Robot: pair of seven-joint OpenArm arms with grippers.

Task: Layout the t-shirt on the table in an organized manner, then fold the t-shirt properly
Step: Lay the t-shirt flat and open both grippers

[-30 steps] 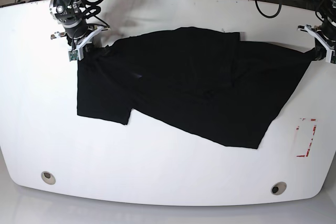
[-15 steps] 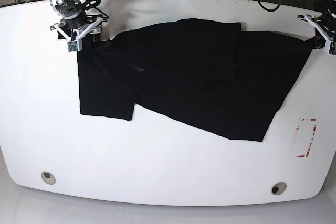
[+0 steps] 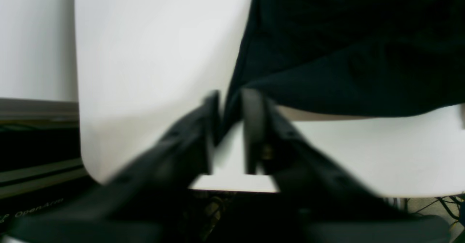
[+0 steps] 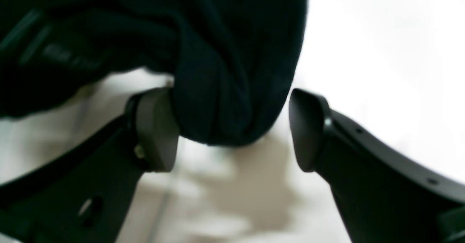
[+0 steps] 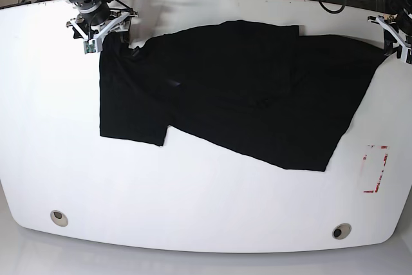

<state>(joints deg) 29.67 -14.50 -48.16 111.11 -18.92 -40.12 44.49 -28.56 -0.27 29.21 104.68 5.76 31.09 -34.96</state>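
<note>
T-shirt (image 5: 238, 94) spans between our grippers: right gripper (image 4: 232, 130) parted around a corner, left gripper (image 3: 230, 130) barely parted.

- The t-shirt (image 5: 238, 88) shows plain black all over, no print showing.
- Worktop (image 5: 193, 204): glossy white.
- A red-outlined rectangle mark (image 5: 375, 169) by the edge.
- Two round grey grommet holes (image 5: 58, 217).
- Pincer fingers (image 4: 156, 130) dark grey.

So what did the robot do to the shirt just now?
Both end effectors, right and left, pulled the t-shirt toward the table's far edge, then opened and released its corners. The shirt stayed spread out, still skewed.
</note>
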